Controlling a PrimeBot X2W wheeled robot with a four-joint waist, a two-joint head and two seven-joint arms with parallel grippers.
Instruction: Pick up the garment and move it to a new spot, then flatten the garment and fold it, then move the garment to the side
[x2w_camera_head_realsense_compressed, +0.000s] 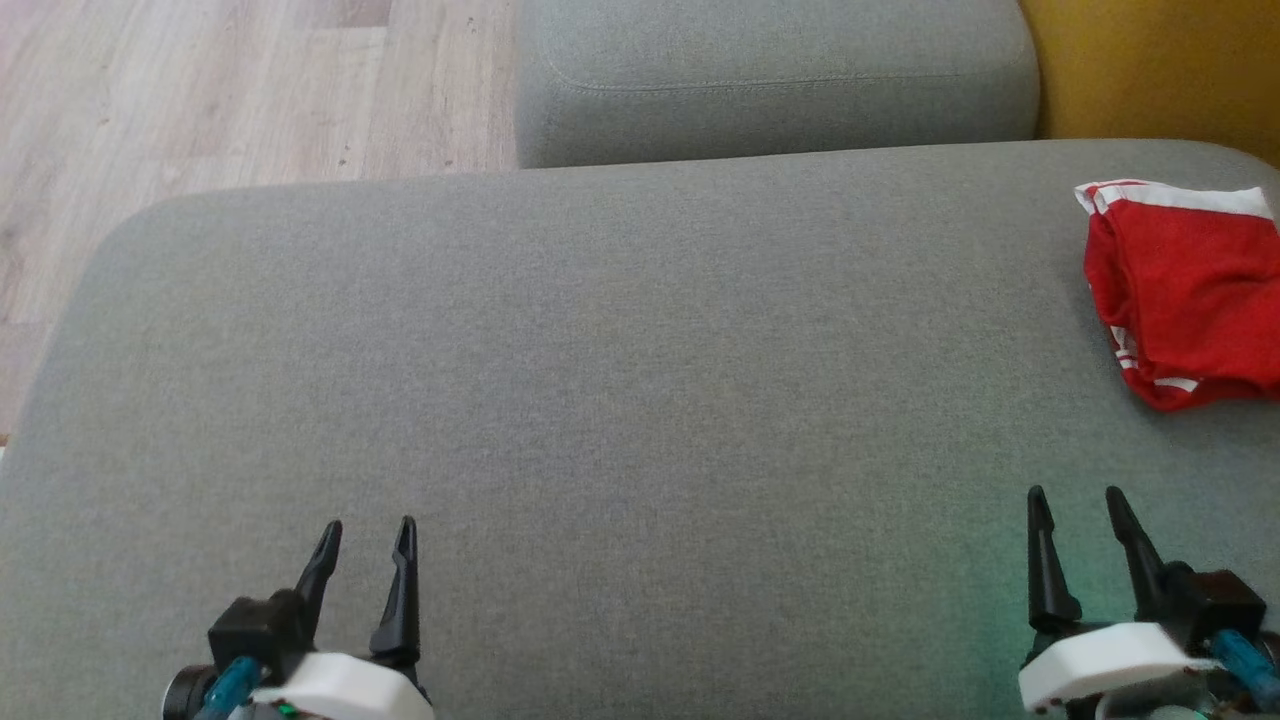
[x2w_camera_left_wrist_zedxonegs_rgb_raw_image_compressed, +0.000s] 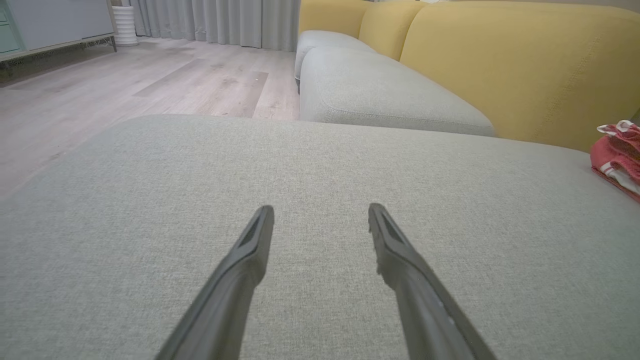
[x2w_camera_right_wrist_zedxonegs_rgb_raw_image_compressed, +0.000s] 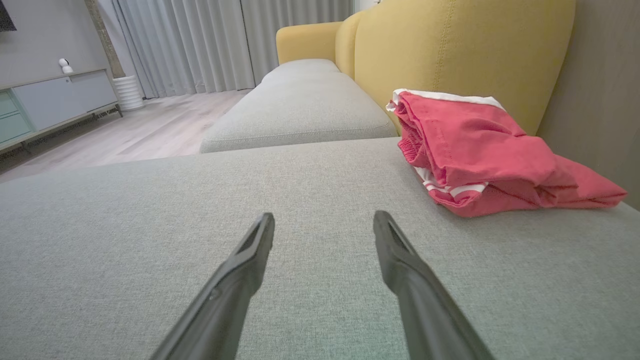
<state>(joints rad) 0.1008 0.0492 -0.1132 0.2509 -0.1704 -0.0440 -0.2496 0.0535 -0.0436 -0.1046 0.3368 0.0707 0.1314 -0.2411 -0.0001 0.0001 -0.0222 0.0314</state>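
Grey cushion (x2w_camera_head_realsense_compressed: 600, 350), wood floor (x2w_camera_head_realsense_compressed: 200, 90), red garment (x2w_camera_head_realsense_compressed: 1190, 290)

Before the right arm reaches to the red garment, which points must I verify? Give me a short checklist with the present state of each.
1. Right gripper open and empty: ok.
2. Left gripper open and empty: ok.
3. Grey cushion free of obstacles between right gripper and red garment: ok.
4. Garment lying flat: not ok, it is bunched in layers.
5. Garment whole in the head view: not ok, the frame edge cuts its right side.
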